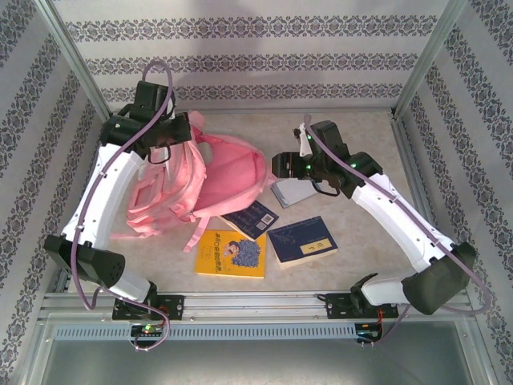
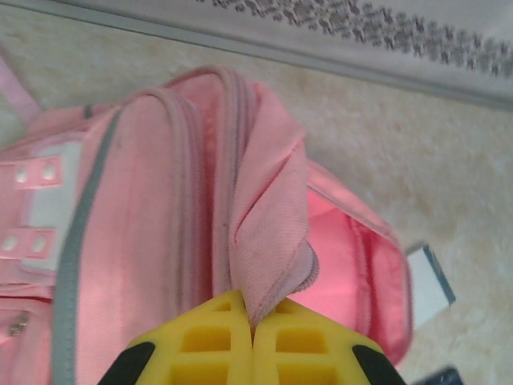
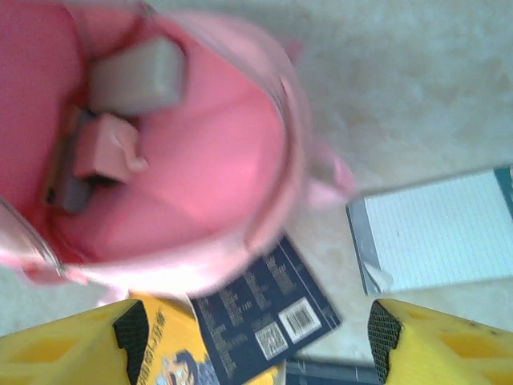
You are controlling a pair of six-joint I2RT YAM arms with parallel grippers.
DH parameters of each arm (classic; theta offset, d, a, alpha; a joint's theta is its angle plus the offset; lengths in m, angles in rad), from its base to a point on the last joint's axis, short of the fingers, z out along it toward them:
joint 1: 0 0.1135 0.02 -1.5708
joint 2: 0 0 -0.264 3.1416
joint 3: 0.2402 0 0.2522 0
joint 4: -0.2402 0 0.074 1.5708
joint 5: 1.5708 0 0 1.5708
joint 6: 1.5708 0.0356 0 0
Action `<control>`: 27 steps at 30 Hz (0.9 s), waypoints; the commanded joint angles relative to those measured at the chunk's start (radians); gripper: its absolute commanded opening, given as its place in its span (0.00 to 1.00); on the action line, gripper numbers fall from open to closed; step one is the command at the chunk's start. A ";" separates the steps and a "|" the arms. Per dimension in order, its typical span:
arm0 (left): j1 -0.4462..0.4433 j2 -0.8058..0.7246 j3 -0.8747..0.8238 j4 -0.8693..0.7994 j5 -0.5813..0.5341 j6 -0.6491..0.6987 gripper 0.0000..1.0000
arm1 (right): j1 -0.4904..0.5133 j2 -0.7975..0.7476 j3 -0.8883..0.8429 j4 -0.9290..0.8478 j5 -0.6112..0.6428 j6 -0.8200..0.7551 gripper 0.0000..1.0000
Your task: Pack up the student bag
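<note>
The left arm point(image 1: 104, 192) reached over the bag point(image 1: 204, 180), which lay left of centre on the table point(image 1: 369, 265). The bag's long axis ran from near-left to far-right, and its open mouth faced the right arm point(image 1: 393, 212). The left jaws were pressed together on a fold of pink fabric at the rim of the opening and held it up, so the pink lining showed.

Near the bag's front edge lay a yellow book point(image 1: 231, 253). A small dark book point(image 1: 251, 218) lay beside it, its far corner at or under the bag's rim. A blue book point(image 1: 302, 241) sat further right.

A grid-covered notebook point(image 1: 290, 192) lay just beside the mouth, below the right jaws. These were spread wide and empty, hovering over the gap between mouth and notebook. From the right wrist, the mouth lay ahead and to the left of the jaws, the notebook ahead and to the right.

The right arm looked nearer to every book. The notebook seemed the likely next pick, needing only a short carry left into the held-open mouth.
</note>
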 commanded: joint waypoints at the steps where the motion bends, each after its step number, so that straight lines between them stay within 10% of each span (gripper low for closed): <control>1: 0.010 -0.040 -0.031 0.113 -0.019 -0.063 0.00 | 0.067 -0.029 -0.066 -0.105 -0.034 -0.112 0.80; 6: 0.012 -0.043 -0.067 0.142 -0.004 -0.075 0.00 | 0.196 0.069 -0.077 -0.191 0.039 -0.200 0.87; 14: 0.010 -0.074 -0.180 0.164 0.087 -0.149 0.00 | -0.036 0.202 -0.253 0.084 -0.314 0.032 0.88; 27: -0.010 -0.144 -0.413 0.189 0.109 -0.225 0.00 | -0.068 0.542 -0.144 0.103 -0.395 0.079 0.86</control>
